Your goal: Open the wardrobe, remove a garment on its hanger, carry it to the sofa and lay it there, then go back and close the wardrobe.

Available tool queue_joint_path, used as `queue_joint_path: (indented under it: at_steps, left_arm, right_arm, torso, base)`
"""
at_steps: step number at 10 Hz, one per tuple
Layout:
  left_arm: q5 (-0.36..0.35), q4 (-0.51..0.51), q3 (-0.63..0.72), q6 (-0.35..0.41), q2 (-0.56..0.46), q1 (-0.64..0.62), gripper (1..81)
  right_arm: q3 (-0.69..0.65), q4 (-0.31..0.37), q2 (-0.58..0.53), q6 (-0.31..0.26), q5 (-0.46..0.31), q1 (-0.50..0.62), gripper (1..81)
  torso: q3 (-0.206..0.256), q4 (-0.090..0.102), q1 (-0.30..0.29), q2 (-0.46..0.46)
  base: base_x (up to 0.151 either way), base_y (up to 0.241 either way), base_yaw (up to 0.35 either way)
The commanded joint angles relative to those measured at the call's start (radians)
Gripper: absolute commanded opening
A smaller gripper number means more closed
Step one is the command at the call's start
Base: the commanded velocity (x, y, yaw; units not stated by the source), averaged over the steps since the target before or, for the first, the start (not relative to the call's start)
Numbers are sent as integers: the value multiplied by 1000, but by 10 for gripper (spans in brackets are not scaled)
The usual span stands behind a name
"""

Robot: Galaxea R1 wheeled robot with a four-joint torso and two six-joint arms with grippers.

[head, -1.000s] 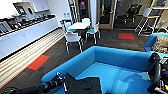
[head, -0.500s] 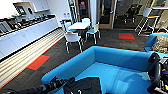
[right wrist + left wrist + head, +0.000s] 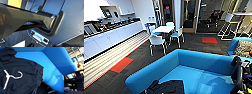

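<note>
Gripper state: can't tell for either arm; no fingers readable in the wrist views. Right arm's dark jointed bar (image 3: 237,75) sits at the far right of the head view, next to the sofa's end.

Left wrist cam looks down on the black long-sleeved fabric top (image 3: 22,73), crumpled in a heap on the bright blue upholstered sofa (image 3: 55,63) seat. Thin white plastic hanger w/ curved hook (image 3: 11,77) sits inside the garment, hook free, nothing visibly gripping it. Head view: same black top (image 3: 166,87) on the near end of the seat, inside the low curved back.

Progress, judged from the layout: garment + hanger look already laid on the sofa, so fetch, carry and lay-down steps appear done. Left: return to the wardrobe and close the doors.

Further out: white table w/ white chairs (image 3: 164,31), long white counter (image 3: 111,36) along the wall, red carpet patch (image 3: 121,65) on dark floor.
</note>
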Motion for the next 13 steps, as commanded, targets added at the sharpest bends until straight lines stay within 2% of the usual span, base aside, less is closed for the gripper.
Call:
queue_joint_path:
  at_steps: [1, 3, 4, 7, 8, 9, 12, 13]
  left_arm:
    - [0, 225, 95, 8, -40, 72, 811]
    - [3, 359, 84, 8, -34, 211, 811]
    - [-2, 400, 64, 8, -28, 268, 811]
    - [-9, 455, -85, 13, 18, 423, 811]
    - [-26, 458, -151, 13, 47, 460, 811]
    - [-78, 458, -229, 14, 74, 490, 811]
    - [-221, 459, -435, 14, 157, 543, 811]
    - [-226, 459, -468, 14, 177, 552, 811]
  right_arm:
    - [8, -3, 8, 3, -41, 10, 811]
    - [8, -3, 8, 6, -41, 13, 811]
    - [7, -3, 11, 7, -41, 17, 811]
    - [2, -4, 17, 10, -41, 20, 811]
    - [2, -3, 17, 10, -41, 23, 811]
    - [2, -3, 19, 10, -41, 23, 811]
    - [-1, -3, 19, 12, -41, 21, 811]
    - [-2, -1, 19, 12, -41, 21, 811]
  torso:
    - [-2, 0, 0, 0]
    - [26, 0, -2, -1]
    - [32, -39, -2, -1]
    - [29, -108, -2, -2]
    - [30, -136, -2, -2]
    - [30, -161, -2, -2]
    - [57, -199, -2, -2]
    - [42, -181, -2, -2]
  base:
    - [0, 0, 0]
    - [0, 0, 0]
    - [0, 0, 0]
    - [0, 0, 0]
    - [0, 0, 0]
    - [0, 0, 0]
    - [0, 0, 0]
    - [0, 0, 0]
